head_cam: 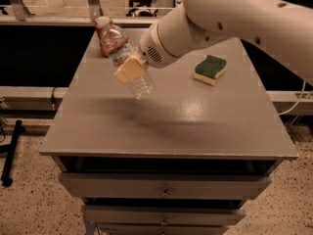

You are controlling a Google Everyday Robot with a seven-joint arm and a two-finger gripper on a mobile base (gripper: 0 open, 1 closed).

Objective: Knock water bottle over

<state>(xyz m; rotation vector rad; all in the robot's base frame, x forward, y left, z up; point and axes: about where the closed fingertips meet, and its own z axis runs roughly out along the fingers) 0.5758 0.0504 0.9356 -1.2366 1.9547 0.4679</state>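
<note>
The water bottle [117, 42] is clear ribbed plastic with a white cap and a red-and-white label band. It is tilted, cap pointing up and to the left, bottom end down to the right, and seems to hang just above the grey tabletop [161, 126]. My gripper [130, 69] sits at the bottle's middle, its tan fingers [128, 71] closed across the bottle's body. The big white arm reaches in from the upper right.
A red can [101, 44] stands right behind the bottle near the table's back left corner, mostly hidden by it. A green and yellow sponge [210, 69] lies at the right. The table is a drawer cabinet. A black pole lies on the floor at the left.
</note>
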